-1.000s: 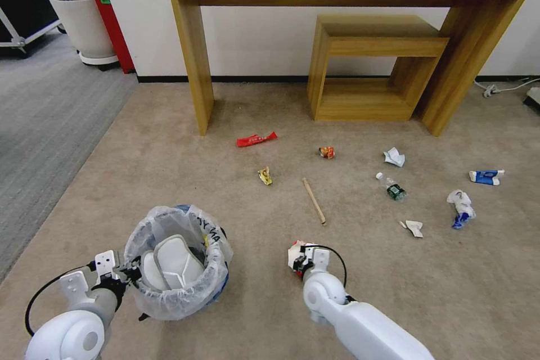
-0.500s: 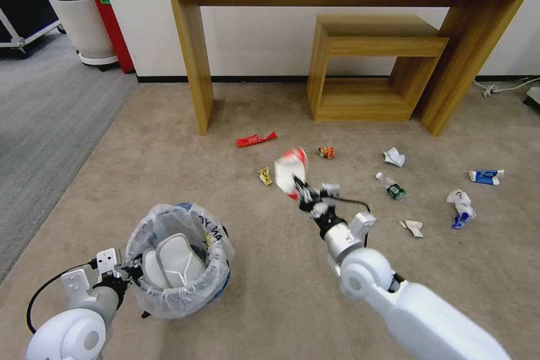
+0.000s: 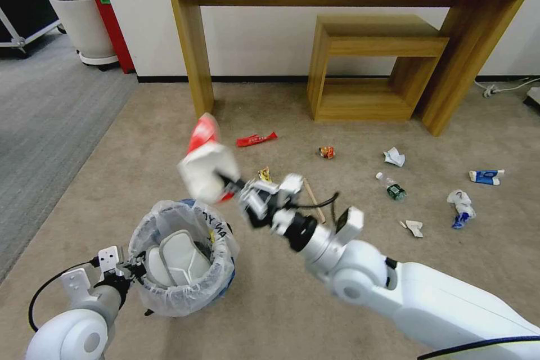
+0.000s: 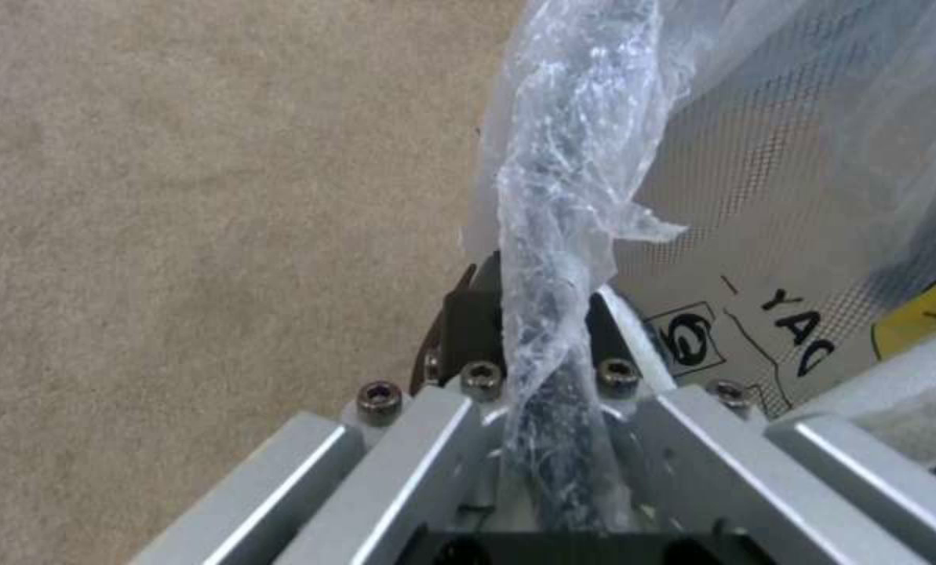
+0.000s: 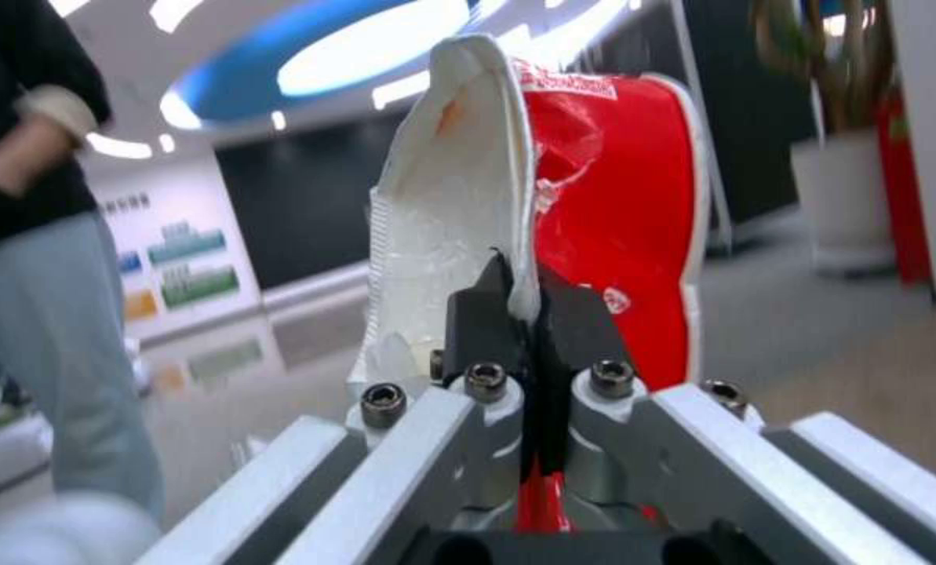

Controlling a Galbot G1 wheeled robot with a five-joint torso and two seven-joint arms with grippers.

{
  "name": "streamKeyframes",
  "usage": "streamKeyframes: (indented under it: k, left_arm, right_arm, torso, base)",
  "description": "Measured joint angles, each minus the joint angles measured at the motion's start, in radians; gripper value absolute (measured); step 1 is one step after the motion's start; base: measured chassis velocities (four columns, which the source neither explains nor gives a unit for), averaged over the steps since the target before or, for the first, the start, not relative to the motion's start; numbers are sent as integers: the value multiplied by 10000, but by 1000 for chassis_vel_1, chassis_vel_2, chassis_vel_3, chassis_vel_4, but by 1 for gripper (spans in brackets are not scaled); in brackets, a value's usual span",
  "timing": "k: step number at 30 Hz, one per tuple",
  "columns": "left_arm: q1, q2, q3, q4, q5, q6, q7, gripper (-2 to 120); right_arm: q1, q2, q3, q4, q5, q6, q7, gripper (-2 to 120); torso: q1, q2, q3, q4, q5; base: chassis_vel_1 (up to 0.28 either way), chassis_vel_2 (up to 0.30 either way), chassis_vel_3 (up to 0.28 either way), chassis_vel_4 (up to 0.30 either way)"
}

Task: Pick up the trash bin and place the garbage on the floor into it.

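Progress shows in the right gripper [image 3: 233, 184]: a second ago it was low on the tan carpet floor [image 3: 169, 124], and now it has swung up, clenched on a crumpled red-and-white wrapper [image 3: 205, 163] held just above and beyond the small round blue trash bin with its crinkly whitish bag [image 3: 183, 261]. The drop looks close. The left gripper [image 4: 536, 314] stays clamped on the bin's bagged rim, near the robot. Nine pieces of garbage lie on the carpet; one bin, two grippers.
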Motion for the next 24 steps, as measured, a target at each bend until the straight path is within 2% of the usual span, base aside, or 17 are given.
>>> streamKeyframes:
  k: [3,8,24]
  left_arm:
    - [17,-74,-6,-103,-5,0,1,1]
    - [28,-179,-21,-192,-11,-4,27,1]
    - [74,-207,-115,-285,-123,-120,126,1]
  right_arm:
    - [962,339,-1129,-590,259,-208,570,0]
    - [1724,829,-2068,-1153,414,-410,987,0]
    - [1878,1591,-3021,-2198,476,-756,1762,0]
  torso:
    - [0,0,0,1,-2]
    - [0,0,0,1,-2]
    - [1,0,0,0,-1]
  base:
    - [0,0,0,0]
    - [0,0,0,0]
    - [0,0,0,0]
